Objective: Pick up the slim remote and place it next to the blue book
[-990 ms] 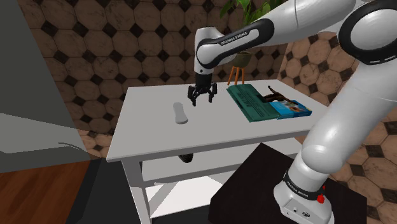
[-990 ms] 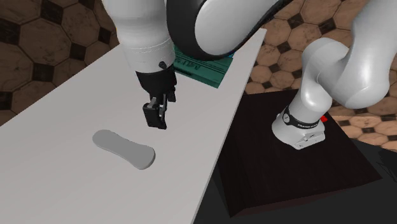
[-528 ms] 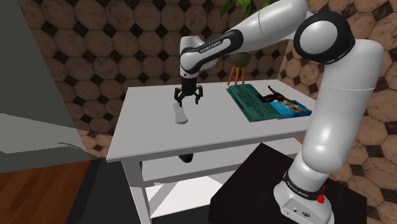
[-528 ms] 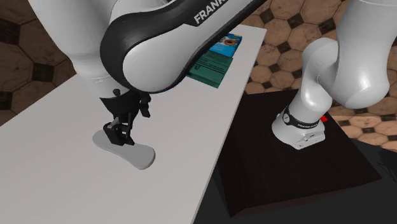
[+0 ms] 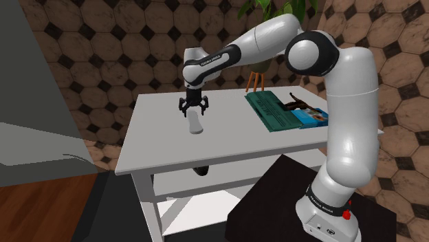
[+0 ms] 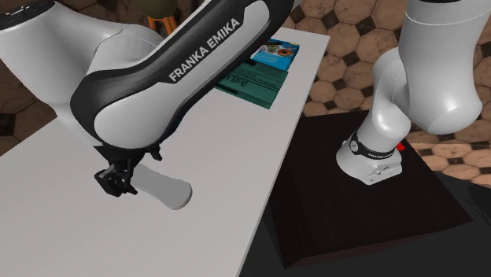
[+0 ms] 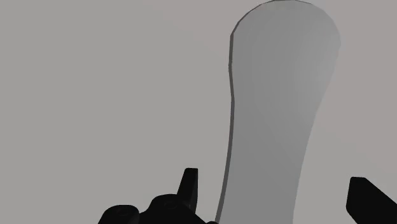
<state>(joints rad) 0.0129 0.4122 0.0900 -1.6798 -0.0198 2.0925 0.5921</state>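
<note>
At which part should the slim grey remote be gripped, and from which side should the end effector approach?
Grip the remote across its narrow waist, coming straight down from above. It lies flat on the table, so only its two long edges give opposing faces, and the waist is slimmest. The open end effector straddles its width.

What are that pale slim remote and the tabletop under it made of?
The remote looks matte light grey with no buttons or grain drawn, so perhaps plastic, but the look leaves it open. The tabletop is smooth, flat white, like painted board; no wood grain shows.
</note>
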